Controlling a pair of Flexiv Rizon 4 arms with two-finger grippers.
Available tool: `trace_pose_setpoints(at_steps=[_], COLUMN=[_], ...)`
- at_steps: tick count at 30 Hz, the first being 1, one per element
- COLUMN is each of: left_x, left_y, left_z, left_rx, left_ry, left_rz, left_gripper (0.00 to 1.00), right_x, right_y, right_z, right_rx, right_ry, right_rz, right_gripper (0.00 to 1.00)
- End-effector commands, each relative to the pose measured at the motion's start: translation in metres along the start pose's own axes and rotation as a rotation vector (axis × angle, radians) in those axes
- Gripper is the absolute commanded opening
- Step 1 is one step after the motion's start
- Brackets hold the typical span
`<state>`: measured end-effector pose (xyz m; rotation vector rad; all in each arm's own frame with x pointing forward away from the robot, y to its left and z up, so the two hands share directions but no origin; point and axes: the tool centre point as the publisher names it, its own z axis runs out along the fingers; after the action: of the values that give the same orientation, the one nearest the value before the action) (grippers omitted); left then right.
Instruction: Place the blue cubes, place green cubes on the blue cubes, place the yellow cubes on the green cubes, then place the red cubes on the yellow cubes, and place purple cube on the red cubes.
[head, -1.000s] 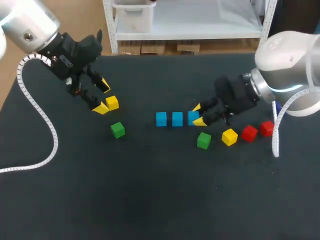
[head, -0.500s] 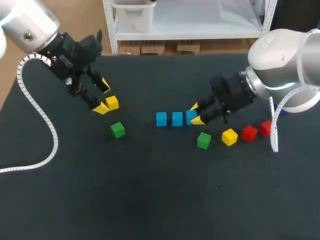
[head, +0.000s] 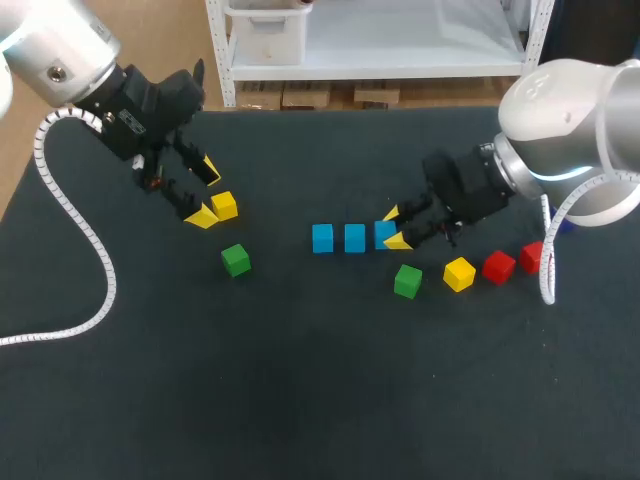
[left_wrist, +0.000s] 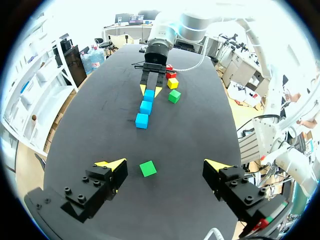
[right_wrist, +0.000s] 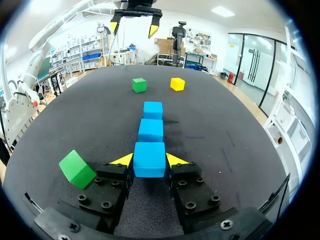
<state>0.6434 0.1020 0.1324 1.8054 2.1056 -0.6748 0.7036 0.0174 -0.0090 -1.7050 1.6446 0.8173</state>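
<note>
Right gripper (head: 395, 228) is clamped shut around the end blue cube (right_wrist: 149, 159), with both yellow tips pressed against its sides. That cube is held low at the table (head: 300, 400), lined up with the middle blue cube (head: 355, 238) and the far blue cube (head: 322, 238), so a straight row of three is formed around the middle of the table. The held one is set just beside the middle one; whether they actually touch can't be told. Over on the other side the left gripper (head: 205, 193) is spread wide open with nothing pinched between its fingers, raised over the far left part of the table. A yellow cube (head: 224, 205) is spotted just beside its nearer tip, and a green cube (head: 236, 260) is parked a little closer to the front edge. Through the left wrist camera that green cube is seen on the table below the gap between the spread fingers. On the right, a second green cube (head: 407, 281) is sat just in front of the clamped fingers. Next to it a second yellow cube (head: 459, 273), a red cube (head: 498, 266) and another red cube (head: 531, 256) are strung out in a loose line toward the right edge, the last one partly covered by the arm's cable.
</note>
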Motion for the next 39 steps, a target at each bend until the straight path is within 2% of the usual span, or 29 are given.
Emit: trace_pose_setpoints(at_steps=[1,39], left_x=[0.0004,0.0004], left_y=[0.0006,0.0006], left_z=[-0.0001,-0.0001], left_rx=[0.000,0.000], left_ry=[0.000,0.000], left_rz=[0.001,0.001], left_gripper=[1.00,1.00], right_x=[0.0006,0.0043], right_y=[0.0018,-0.0021], right_z=[-0.0014,0.0027], right_rx=[0.003,-0.007], right_ry=[0.000,-0.012], right_rz=[0.001,0.014], right_gripper=[0.00,0.00])
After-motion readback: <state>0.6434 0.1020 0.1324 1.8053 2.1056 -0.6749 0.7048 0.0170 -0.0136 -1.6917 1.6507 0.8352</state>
